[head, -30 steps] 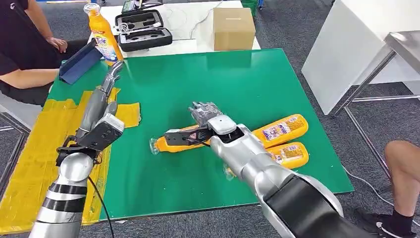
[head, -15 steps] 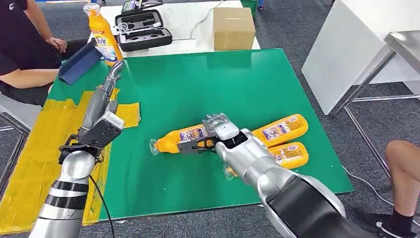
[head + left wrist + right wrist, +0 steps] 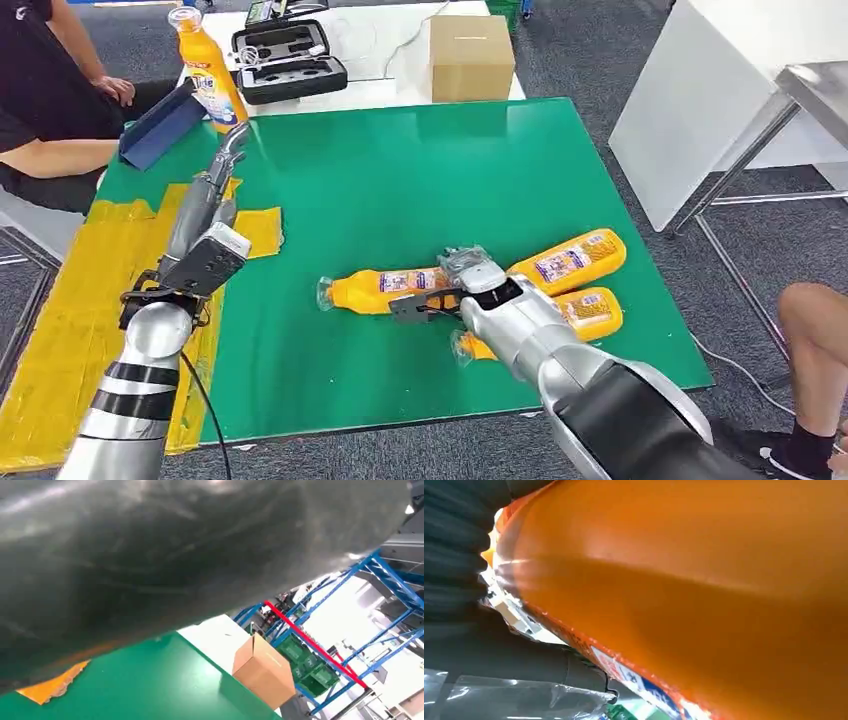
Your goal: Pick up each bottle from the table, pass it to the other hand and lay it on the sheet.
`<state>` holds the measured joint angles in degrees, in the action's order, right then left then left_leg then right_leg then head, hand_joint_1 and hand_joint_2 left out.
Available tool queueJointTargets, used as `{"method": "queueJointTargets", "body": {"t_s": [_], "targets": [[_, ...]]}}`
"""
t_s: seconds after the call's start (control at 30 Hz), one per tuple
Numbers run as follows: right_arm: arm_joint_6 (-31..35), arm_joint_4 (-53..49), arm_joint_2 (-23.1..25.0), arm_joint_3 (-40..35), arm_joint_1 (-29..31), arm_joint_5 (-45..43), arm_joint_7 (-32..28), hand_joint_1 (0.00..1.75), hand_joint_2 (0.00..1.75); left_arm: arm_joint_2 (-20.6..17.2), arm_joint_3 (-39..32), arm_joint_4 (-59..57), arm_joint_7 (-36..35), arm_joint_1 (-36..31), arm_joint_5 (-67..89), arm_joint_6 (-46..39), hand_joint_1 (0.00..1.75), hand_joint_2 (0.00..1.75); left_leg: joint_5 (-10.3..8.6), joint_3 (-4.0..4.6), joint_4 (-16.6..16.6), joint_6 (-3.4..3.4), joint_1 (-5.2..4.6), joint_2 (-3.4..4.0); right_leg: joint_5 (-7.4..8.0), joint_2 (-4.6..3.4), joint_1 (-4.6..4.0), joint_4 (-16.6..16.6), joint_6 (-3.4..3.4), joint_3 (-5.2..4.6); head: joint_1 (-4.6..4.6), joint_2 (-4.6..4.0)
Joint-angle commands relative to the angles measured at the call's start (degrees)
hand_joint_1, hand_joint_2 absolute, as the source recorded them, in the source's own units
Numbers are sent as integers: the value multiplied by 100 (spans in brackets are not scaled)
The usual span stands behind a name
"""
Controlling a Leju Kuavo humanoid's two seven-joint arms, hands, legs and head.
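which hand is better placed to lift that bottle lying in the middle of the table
The right hand. It sits at the lying bottle, and the right wrist view shows orange plastic close against the fingers. The left hand is raised over the yellow sheet, well apart from the bottle.

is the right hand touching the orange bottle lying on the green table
Touching. In the right wrist view the bottle lies pressed against the right hand's dark fingers; the head view shows the hand on its body.
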<state>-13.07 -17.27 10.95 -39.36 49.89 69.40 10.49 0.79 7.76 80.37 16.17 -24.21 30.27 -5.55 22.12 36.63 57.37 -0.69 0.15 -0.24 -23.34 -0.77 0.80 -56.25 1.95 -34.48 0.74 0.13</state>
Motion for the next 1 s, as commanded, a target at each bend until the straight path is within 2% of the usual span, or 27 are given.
{"method": "queueJointTargets", "body": {"t_s": [0.03,0.13,0.17,0.2,0.23,0.8,1.0], "targets": [[71,334,-180,31,-142,-84,118,0,175,-48,155,-335,-23,-205,-55,24,0,0,2,-23,-5,4,7,-22,-7,29,-9,10,-8,34,0,0],[177,340,-150,162,-130,-164,178,0,175,-53,150,-285,-39,-189,-74,21,0,0,1,-18,-4,2,3,-15,-4,20,-4,7,-5,26,0,0],[214,316,-142,218,-117,-202,177,10,175,-53,148,-284,-43,-192,-78,23,0,0,1,-24,-5,4,4,-20,-7,27,-5,8,-7,34,0,0],[223,311,-139,222,-118,-204,174,45,175,-53,146,-283,-45,-190,-79,22,0,0,1,-18,-3,3,4,-16,-4,21,-5,6,-6,27,0,0],[228,307,-136,231,-113,-211,169,171,175,-54,145,-281,-45,-188,-79,22,0,0,0,-18,-3,3,3,-15,-4,19,-4,5,-5,26,0,0],[579,190,-111,570,-70,-436,-2,175,175,-32,42,-263,-108,-49,-103,35,0,0,1,-33,-3,6,3,-5,-5,12,-5,4,-9,40,0,0],[761,150,-81,784,2,-596,-34,175,175,13,-30,-350,-201,-44,-552,434,0,0,-1,-28,1,7,3,-6,-4,14,-6,1,-9,34,0,0]]}}
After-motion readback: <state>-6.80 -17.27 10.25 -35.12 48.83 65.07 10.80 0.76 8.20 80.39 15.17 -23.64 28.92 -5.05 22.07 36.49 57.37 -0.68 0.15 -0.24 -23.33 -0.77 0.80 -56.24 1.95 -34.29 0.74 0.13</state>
